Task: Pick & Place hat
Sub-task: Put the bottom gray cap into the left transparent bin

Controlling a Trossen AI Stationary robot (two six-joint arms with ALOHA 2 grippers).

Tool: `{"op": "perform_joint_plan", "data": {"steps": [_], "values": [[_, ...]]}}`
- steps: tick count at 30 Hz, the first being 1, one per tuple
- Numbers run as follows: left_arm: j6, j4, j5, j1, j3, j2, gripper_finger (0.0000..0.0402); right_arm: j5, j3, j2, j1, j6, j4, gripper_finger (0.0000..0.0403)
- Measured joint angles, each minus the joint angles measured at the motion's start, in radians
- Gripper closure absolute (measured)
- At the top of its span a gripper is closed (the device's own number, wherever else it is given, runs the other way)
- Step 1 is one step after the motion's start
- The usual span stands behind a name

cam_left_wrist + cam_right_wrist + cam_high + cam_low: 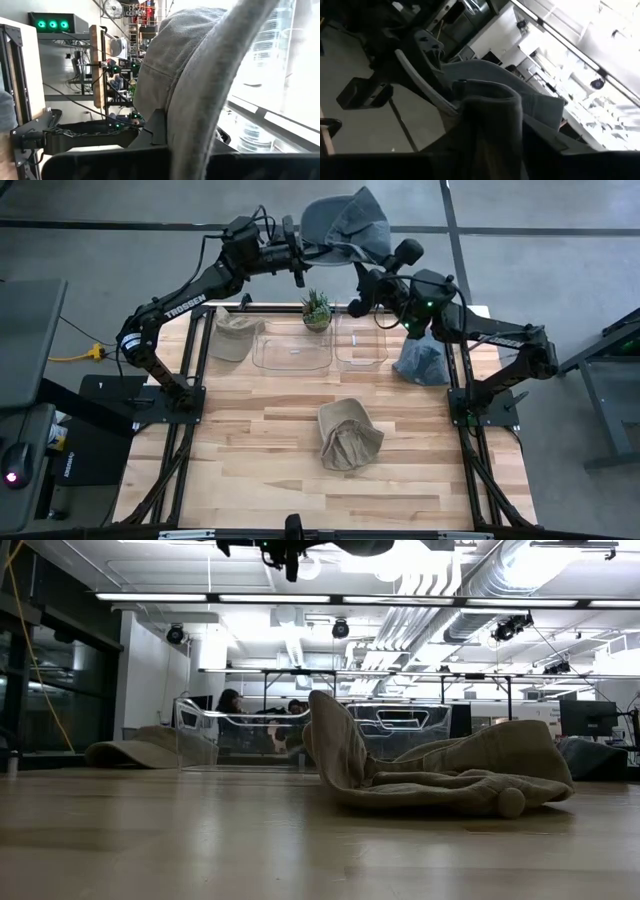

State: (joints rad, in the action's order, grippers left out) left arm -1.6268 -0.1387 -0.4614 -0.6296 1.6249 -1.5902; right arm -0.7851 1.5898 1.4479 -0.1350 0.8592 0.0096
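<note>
Hanging up near twelve o'clock, past the far edge of the table (pixel 300 510), the grey hat (pixel 345 230) is pinched on its left side by the left gripper (pixel 300 250) while the right gripper is opening at its right side. It looks soft, light and floppy, so it will likely sag and fold, and the thicker brim or edge seems the best place to hold. Its long way runs from about nine o'clock to three o'clock, with a cloth peak poking toward twelve.
</note>
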Motion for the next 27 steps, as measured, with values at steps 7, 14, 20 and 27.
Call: {"op": "perform_joint_plan", "data": {"steps": [7,14,20,27], "values": [[0.001,0.0,0.0,0.002,0.0,0.0,0.0402,-0.021,0.0,-0.005,0.037,-0.073,-0.008,0.0207],[0.0,0.0,0.026,0.003,0.0,0.0,0.0402,-0.054,0.0,-0.023,0.065,-0.112,-0.017,0.0192],[0.0,0.017,0.106,-0.001,-0.001,-0.004,0.0401,-0.013,0.0,-0.049,0.081,-0.241,-0.125,0.0191],[0.011,0.039,0.07,-0.057,-0.001,-0.004,0.0401,-0.03,-0.002,-0.085,0.119,-0.308,-0.18,0.0191]]}}
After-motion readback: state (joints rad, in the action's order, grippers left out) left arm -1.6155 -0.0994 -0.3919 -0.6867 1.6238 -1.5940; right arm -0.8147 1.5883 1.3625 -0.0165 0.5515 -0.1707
